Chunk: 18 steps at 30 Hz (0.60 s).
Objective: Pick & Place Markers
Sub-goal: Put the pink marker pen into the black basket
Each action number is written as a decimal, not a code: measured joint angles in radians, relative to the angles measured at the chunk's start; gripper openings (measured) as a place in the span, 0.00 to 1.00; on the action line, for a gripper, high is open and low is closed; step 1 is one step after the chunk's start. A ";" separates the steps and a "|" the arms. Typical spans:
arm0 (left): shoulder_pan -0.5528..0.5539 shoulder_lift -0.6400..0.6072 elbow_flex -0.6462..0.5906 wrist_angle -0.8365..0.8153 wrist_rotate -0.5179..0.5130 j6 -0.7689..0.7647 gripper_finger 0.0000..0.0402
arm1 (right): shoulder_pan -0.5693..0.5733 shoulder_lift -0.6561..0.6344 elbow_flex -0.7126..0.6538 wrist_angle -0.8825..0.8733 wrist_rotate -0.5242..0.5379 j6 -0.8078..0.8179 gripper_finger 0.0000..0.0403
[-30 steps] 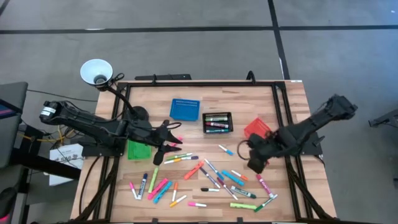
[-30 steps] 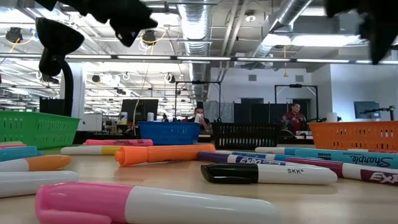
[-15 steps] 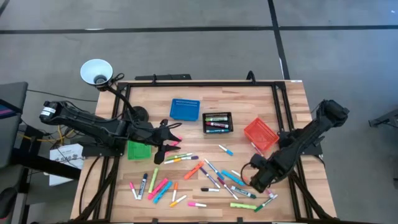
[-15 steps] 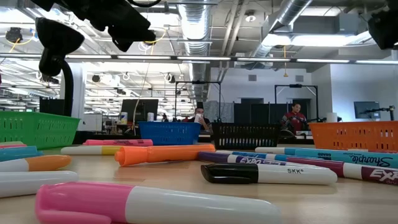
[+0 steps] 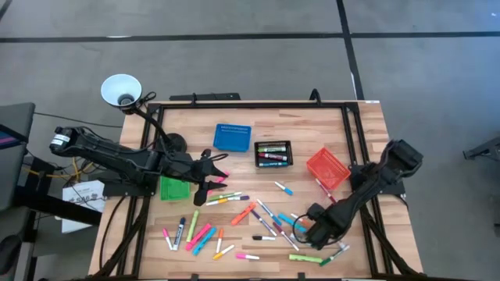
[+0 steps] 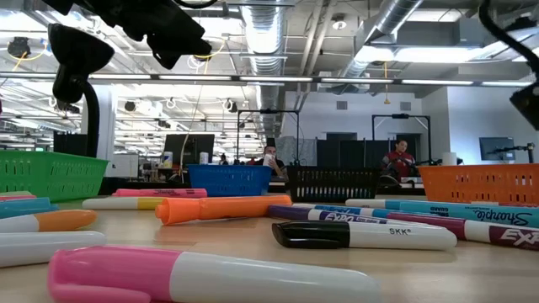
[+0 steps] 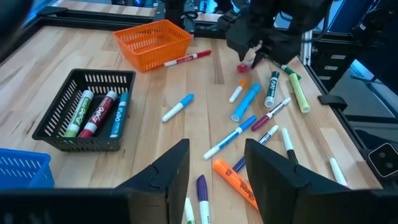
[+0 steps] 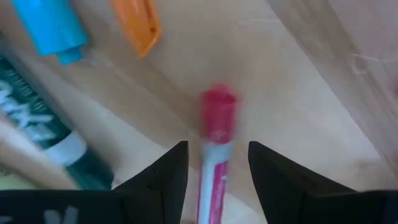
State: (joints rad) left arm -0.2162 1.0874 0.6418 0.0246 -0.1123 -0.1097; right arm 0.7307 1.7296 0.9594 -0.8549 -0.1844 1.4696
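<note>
A wooden table [image 5: 359, 133] carries scattered markers [image 5: 258, 222] and four small bins [image 5: 233, 136].

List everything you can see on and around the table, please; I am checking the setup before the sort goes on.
Loose markers: dozens, mixed colours, scattered over the near half of the table.
Red-capped marker: one, lying between the right gripper's open fingers.
Black bin: one, table middle, several markers inside.
Blue bin: one, beside the black bin.
Green bin: one, left side, by the left arm.
Orange bin: one, right side.
Lamp: one, white shade, far left corner.
Table: one, wooden.
People: two, seated in the room beyond.
Left gripper: open, hovering near the green bin.
Right gripper: open, low over the markers.
</note>
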 joint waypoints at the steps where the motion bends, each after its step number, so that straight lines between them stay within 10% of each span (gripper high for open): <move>1: 0.002 0.000 0.000 0.001 0.000 0.000 0.37 | 0.000 0.011 0.000 0.001 0.000 0.000 0.40; 18: 0.063 0.000 0.000 0.002 0.000 0.000 0.37 | -0.010 0.025 0.001 0.019 0.028 -0.005 0.18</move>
State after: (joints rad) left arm -0.1534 1.0871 0.6418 0.0270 -0.1123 -0.1096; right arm 0.7212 1.7543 0.9600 -0.8360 -0.1565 1.4651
